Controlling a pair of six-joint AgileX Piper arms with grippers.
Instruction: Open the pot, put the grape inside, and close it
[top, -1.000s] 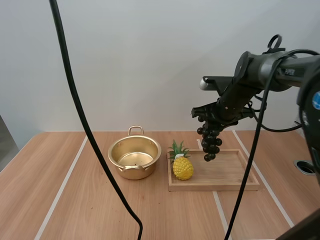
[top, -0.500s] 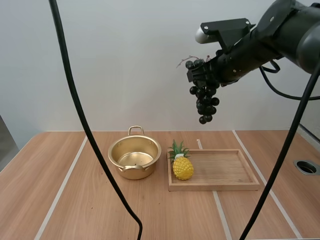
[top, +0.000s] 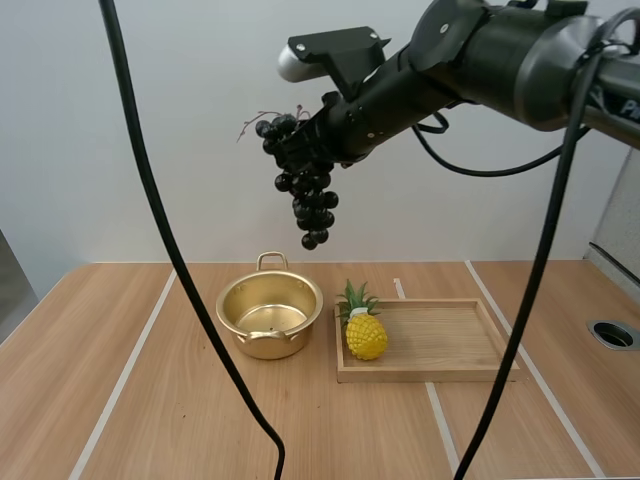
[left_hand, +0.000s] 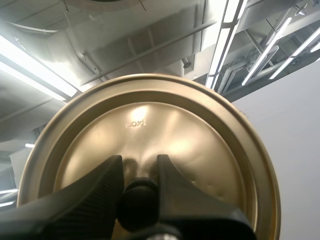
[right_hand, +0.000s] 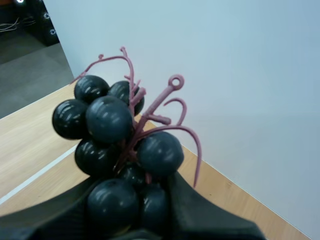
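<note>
Below my right jaws, slightly leftward: pot (top: 270, 315), uncovered, on the surface. Right jaws closed on the grape bunch (top: 305, 190), which hangs with its long axis vertical, high up; I judge this arm the nearer. Left jaws clamped on the lid (left_hand: 150, 135) knob. Change: bunch carried leftward off the tray (top: 450, 342), and higher.

Right tool (top: 303, 150) high, clamped; left tool (left_hand: 138, 172) clamped.
</note>
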